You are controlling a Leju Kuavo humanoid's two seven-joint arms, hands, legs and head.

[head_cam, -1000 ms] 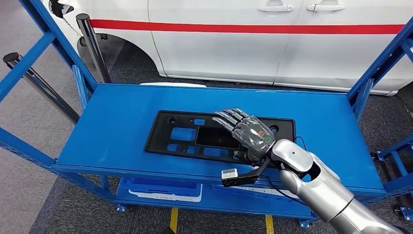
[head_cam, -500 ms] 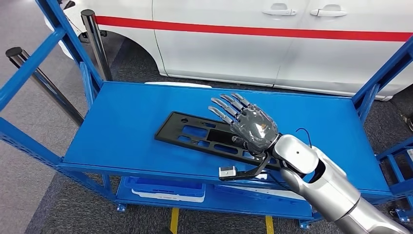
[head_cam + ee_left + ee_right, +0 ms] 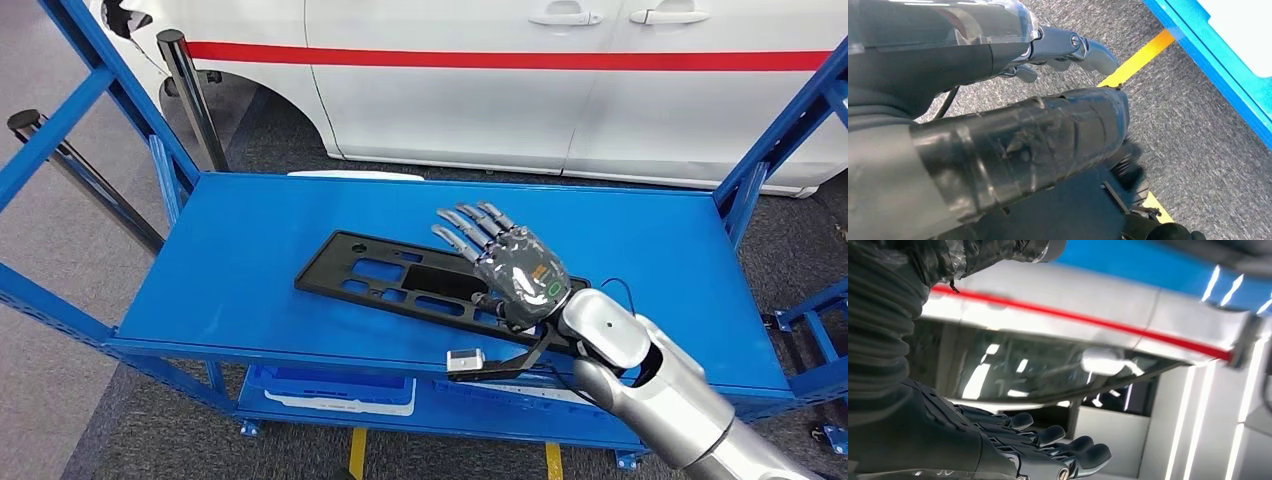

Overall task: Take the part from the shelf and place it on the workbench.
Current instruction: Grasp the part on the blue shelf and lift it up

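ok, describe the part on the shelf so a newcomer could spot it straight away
Start at the blue shelf in front of the white car. On its top deck lies the part, a long flat black panel with several rectangular cut-outs, one end under the robot's right hand. It is the single black item on the blue deck; the white and blue trays sit one level below.

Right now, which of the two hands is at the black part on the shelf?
The right hand: it is at the near right end of the black part on the blue shelf. The left hand hangs over grey floor.
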